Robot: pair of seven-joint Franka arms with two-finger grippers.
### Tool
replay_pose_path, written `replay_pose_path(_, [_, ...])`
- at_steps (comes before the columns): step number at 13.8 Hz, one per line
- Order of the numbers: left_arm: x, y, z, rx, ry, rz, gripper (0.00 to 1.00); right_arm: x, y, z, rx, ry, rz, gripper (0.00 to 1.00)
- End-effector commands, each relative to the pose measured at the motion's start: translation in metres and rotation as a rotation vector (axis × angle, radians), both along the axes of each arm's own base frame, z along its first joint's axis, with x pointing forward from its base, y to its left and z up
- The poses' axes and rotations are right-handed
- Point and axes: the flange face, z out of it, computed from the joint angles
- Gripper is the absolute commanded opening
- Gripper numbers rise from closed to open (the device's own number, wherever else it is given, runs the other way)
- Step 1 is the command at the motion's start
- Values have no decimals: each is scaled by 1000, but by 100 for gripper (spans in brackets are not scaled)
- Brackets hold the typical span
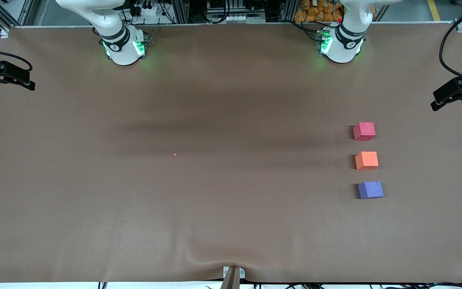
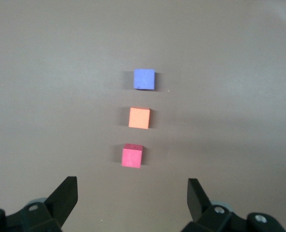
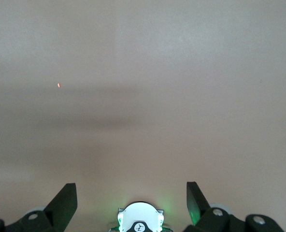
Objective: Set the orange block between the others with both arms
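Orange foam sat exactly where I wanted it: the orange block (image 1: 366, 160) lay on the brown table (image 1: 215, 208) between the red-pink cube (image 1: 364, 131) and the purple-blue cube (image 1: 370, 190), apart from both, toward the left arm's end. My left gripper (image 2: 132, 203) hung over the row, spread wide and holding nothing. My right gripper (image 3: 131, 203) waited, released too, over bare cloth. I judged the placement done, with nothing left.
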Motion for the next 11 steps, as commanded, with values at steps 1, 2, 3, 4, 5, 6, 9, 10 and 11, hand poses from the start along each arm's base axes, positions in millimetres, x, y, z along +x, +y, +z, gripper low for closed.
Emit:
replay_pose_path(1, [-21, 1, 3, -27, 8, 16, 100, 2, 3, 6, 21, -7, 7, 100])
replay_pose_path(2, [-24, 2, 5, -27, 7, 19, 100, 1, 2, 6, 28, -6, 3, 100])
replay_pose_path(3, [-29, 3, 4, -28, 11, 22, 100, 1, 1, 5, 19, -3, 3, 100])
replay_pose_path(4, [-34, 3, 4, -28, 13, 28, 100, 1, 1, 5, 18, -3, 3, 100])
replay_pose_path(5, [-38, 3, 3, -27, 16, 32, 100, 2, 1, 4, 18, -1, 3, 100])
replay_pose_path(6, [-39, 4, 3, -27, 16, 34, 100, 1, 1, 5, 18, -3, 3, 100])
replay_pose_path(9, [-35, 7, 2, -19, 16, 13, 100, 1, 2, 5, 21, -4, 5, 100])
replay_pose_path(10, [-33, 7, -1, -23, 22, 13, 100, 1, 2, 5, 21, -4, 5, 100])
replay_pose_path(11, [-31, 7, -3, -20, 25, 15, 100, 1, 2, 5, 22, -6, 5, 100])
